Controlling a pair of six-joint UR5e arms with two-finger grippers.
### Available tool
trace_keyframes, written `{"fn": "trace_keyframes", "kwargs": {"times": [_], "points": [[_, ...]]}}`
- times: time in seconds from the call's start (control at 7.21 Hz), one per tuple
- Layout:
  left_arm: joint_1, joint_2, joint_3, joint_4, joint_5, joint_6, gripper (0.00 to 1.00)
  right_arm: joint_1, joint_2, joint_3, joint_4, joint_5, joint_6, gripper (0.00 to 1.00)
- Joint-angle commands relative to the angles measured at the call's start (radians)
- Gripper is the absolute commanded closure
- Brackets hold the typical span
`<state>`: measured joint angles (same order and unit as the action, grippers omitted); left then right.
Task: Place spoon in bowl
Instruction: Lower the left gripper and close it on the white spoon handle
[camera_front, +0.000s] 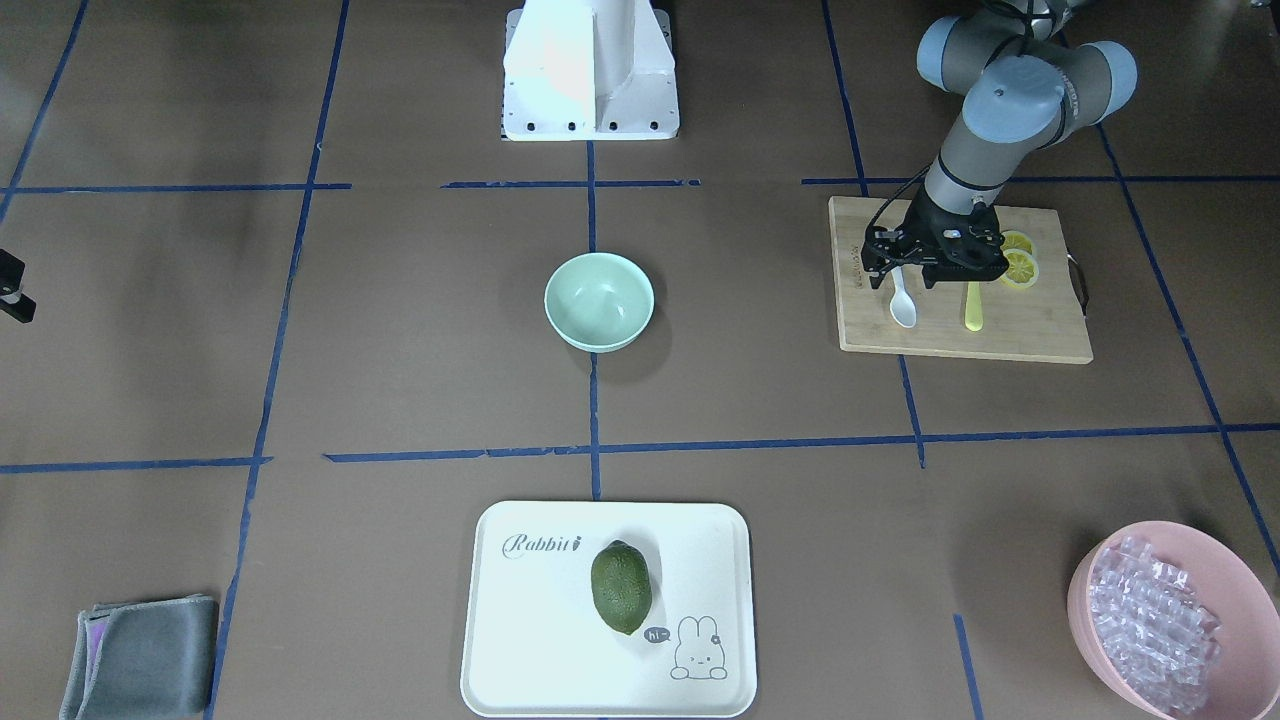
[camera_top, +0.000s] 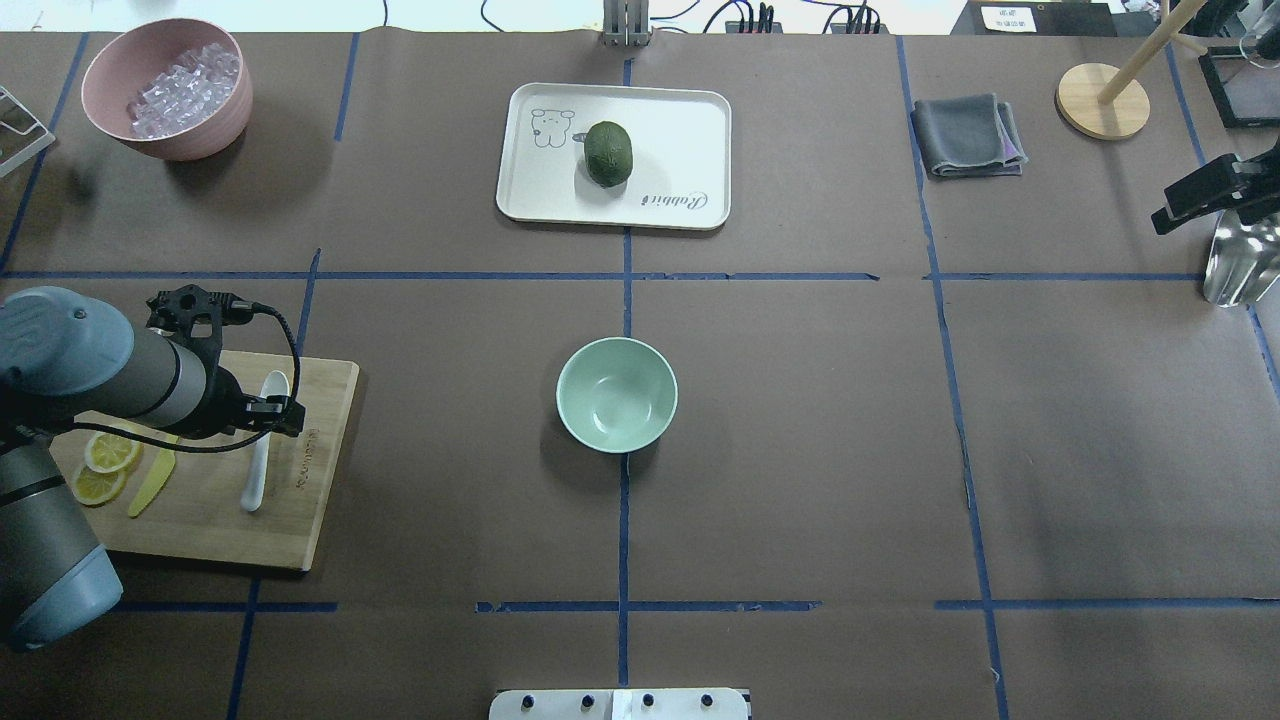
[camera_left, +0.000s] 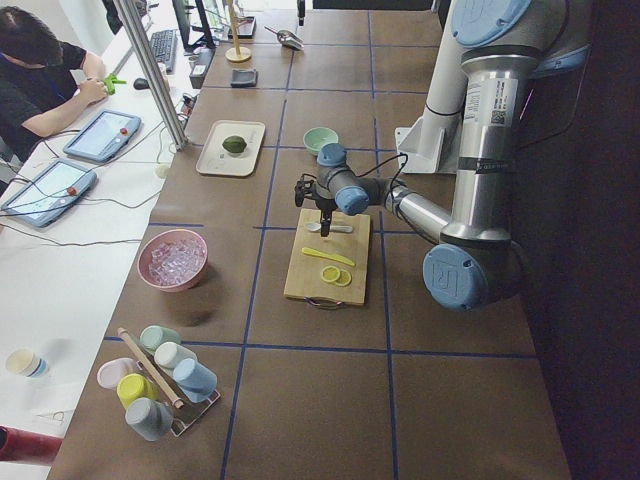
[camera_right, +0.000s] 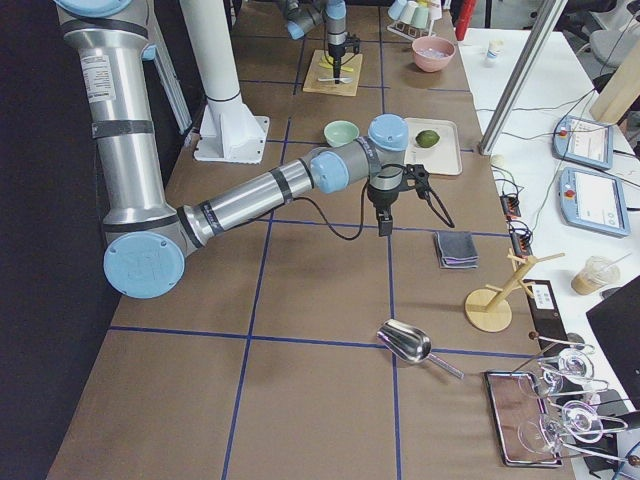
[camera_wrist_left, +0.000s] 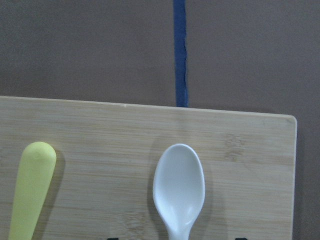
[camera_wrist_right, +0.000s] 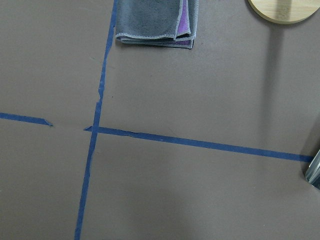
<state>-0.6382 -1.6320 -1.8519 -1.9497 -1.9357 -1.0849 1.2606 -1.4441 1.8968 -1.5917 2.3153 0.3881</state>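
The white spoon (camera_front: 903, 308) lies on a wooden cutting board (camera_front: 1030, 330), scoop toward the tray's side of the table. It also shows in the overhead view (camera_top: 258, 460) and the left wrist view (camera_wrist_left: 179, 185). My left gripper (camera_front: 905, 280) is low over the spoon's handle and open, with a fingertip on each side of the neck. The mint-green bowl (camera_front: 599, 300) stands empty at the table's middle, well apart from the board; it also shows in the overhead view (camera_top: 617, 393). My right gripper (camera_top: 1205, 195) hangs over bare table at the far right; I cannot tell how its jaws stand.
A yellow knife (camera_front: 973, 308) and lemon slices (camera_front: 1020, 262) lie on the board beside the spoon. A white tray (camera_front: 540, 620) holds a green avocado (camera_front: 621, 587). A pink bowl (camera_front: 1080, 590) of clear cubes, a grey cloth (camera_front: 140, 655) and a metal scoop (camera_top: 1240, 260) sit at the table's edges.
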Motion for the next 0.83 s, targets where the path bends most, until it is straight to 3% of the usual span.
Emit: {"fn": "trace_keyframes", "kwargs": {"times": [0.0, 0.55, 0.69], "points": [[0.0, 0.001, 0.0, 0.0, 0.0, -0.001, 0.38, 0.002, 0.001, 0.001, -0.001, -0.001, 0.0, 0.0], [0.0, 0.006, -0.007, 0.0, -0.009, 0.002, 0.92, 0.01, 0.002, 0.001, -0.007, 0.006, 0.0, 0.0], [0.0, 0.007, -0.01, 0.0, -0.011, 0.0, 0.94, 0.01, 0.002, 0.001, -0.007, 0.006, 0.0, 0.0]]}}
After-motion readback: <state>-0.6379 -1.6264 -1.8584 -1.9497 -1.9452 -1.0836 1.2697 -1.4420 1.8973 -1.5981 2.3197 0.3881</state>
